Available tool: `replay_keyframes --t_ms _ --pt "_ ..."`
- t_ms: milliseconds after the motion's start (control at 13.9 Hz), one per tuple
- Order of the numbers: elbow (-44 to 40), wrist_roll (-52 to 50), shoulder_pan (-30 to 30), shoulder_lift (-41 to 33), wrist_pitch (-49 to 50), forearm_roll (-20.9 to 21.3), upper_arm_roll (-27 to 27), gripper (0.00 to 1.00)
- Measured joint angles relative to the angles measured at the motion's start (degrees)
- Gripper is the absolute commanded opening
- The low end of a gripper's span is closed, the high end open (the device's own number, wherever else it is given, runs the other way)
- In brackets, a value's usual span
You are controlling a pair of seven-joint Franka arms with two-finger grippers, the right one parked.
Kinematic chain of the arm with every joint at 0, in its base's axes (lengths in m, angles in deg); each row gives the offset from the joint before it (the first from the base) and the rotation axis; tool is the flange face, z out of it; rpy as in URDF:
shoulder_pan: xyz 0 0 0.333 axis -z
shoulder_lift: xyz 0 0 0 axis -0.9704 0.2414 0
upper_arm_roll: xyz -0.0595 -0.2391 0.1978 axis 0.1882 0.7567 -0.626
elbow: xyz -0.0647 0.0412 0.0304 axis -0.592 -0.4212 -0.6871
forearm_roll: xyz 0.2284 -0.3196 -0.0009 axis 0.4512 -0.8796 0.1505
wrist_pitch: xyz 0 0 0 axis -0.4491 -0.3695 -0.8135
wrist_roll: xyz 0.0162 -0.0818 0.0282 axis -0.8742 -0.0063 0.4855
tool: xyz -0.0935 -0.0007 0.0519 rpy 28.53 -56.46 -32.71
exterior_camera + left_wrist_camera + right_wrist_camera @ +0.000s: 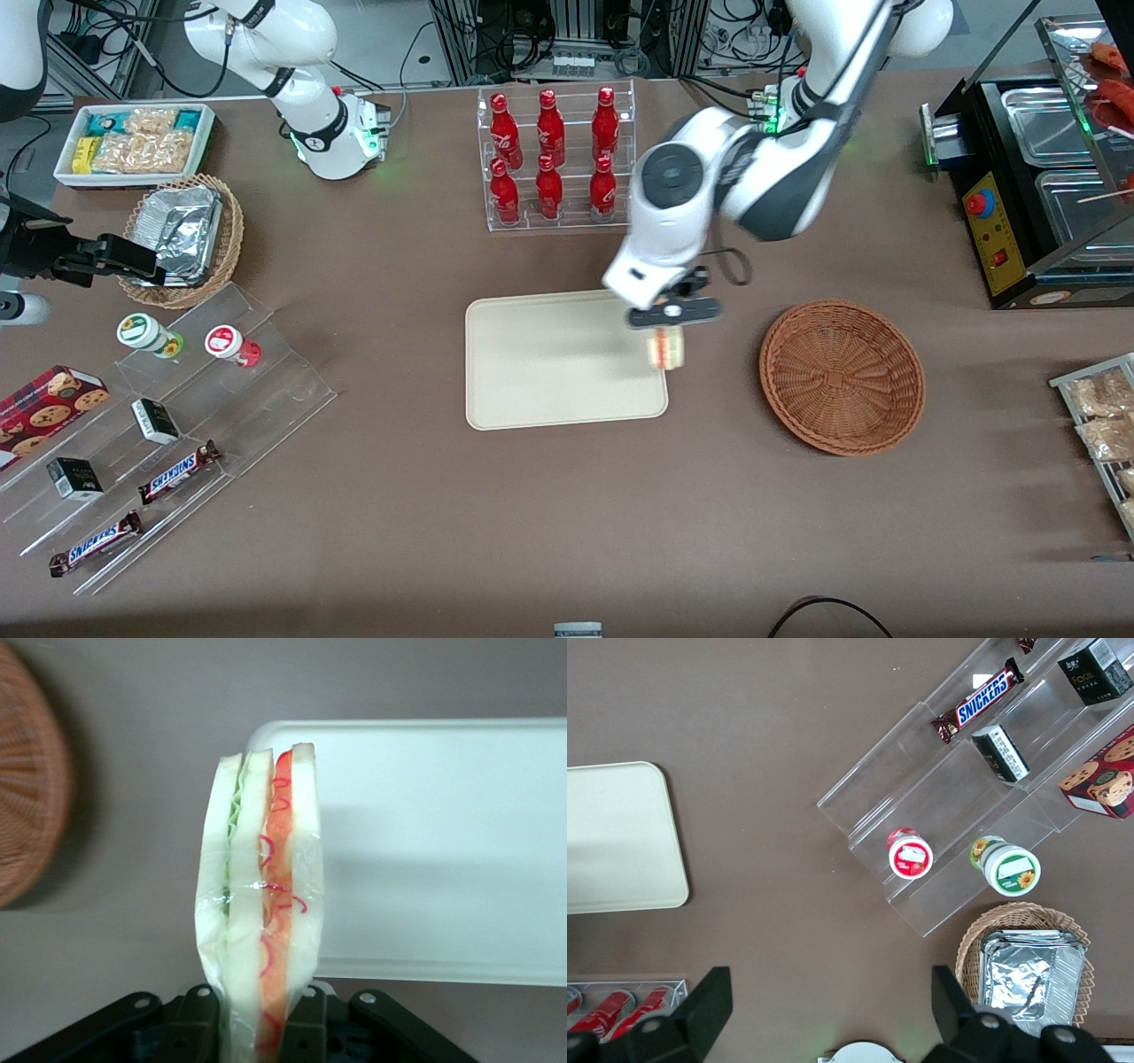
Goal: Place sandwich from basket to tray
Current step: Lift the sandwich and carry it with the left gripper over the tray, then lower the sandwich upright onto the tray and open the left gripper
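Front view: the working arm's gripper (671, 330) hangs above the edge of the tray (549, 372) that faces the basket (842, 377), its two fingers closed on the sandwich (667, 349). The sandwich is held clear of the tray surface, over the tray's rim on the basket side. The basket sits on the brown table (567, 514) just beside the tray, toward the working arm's end, and holds nothing visible.

Wrist view: the sandwich (261, 904) stands on edge between the black fingers (199, 1023), wrapped in clear film, with green filling in one layer and red in the other between pale bread slices. One rounded corner of the tray (443, 850) lies below it, and part of the basket (31, 788) shows beside the tray, apart from it.

Surroundings: a clear rack of red bottles (554, 151) stands farther from the front camera than the tray. Toward the parked arm's end lie a tan basket with foil containers (186, 235), a white bin of snack packets (137, 142) and a stepped clear display (168, 434) carrying chocolate bars (177, 472), small boxes and two round cups. A black food warmer (1036, 177) stands at the working arm's end.
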Motion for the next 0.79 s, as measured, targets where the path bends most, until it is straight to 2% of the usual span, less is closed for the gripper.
replay_keyframes --t_ms 360,792 --pt "-8.26 -0.42 4.68 13.33 -7.61 -0.7 -0.06 0.2" --pt "-9.17 -0.89 7.33 19.44 -14.2 -0.75 -0.05 0.2"
